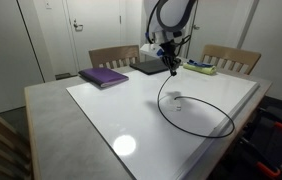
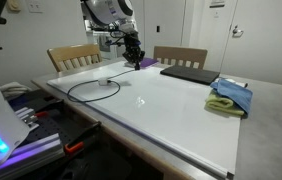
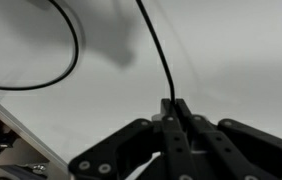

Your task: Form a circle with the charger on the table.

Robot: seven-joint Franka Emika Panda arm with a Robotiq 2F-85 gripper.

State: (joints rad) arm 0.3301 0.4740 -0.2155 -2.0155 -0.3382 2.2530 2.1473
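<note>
The charger's thin black cable (image 1: 217, 127) lies in a wide loop on the table's glossy white panel (image 1: 111, 115). One strand rises from the loop to my gripper (image 1: 171, 66). In the other exterior view the loop (image 2: 89, 88) lies near the table's (image 2: 181, 125) left end, below my gripper (image 2: 133, 57). In the wrist view my fingers (image 3: 172, 108) are shut on the cable (image 3: 157, 50), which runs away over the white top and curves round at the left. A small pale spot (image 1: 178, 98) inside the loop is the white plug.
A purple book (image 1: 103, 76) and a flat dark laptop (image 1: 151, 68) lie at the far side; the laptop also shows in an exterior view (image 2: 188, 73). A blue and green cloth (image 2: 230, 97) lies on the table. Wooden chairs (image 1: 113, 55) (image 1: 231, 58) stand behind.
</note>
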